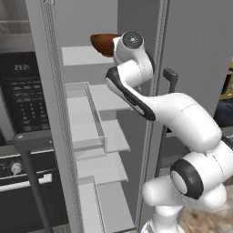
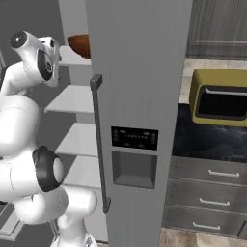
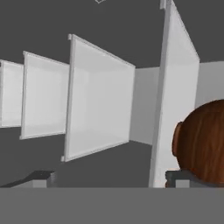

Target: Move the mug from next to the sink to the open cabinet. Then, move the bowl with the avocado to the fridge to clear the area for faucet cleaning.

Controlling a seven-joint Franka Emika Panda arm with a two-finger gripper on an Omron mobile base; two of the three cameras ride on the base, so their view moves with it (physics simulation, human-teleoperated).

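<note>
The fridge (image 1: 104, 136) stands open, its white shelves in front of me. On its top shelf (image 1: 82, 55) rests the reddish-brown wooden bowl (image 1: 103, 43), also seen past the door edge (image 2: 80, 45). In the rolled hand view the bowl (image 3: 203, 140) lies at the right against that shelf (image 3: 173, 87). My gripper (image 3: 110, 177) is open, fingertips wide apart, the right fingertip (image 3: 179, 177) just beside the bowl and nothing between the fingers. The avocado is hidden inside the bowl. Mug, sink, cabinet and faucet are out of view.
The open fridge door with white bins (image 1: 84, 118) hangs at my left, with a black built-in oven (image 1: 25, 95) behind it. The shut grey door with handle and dispenser (image 2: 135, 140) is at my right. Beyond, a yellow appliance (image 2: 219, 96) sits on the black counter above drawers (image 2: 212, 193).
</note>
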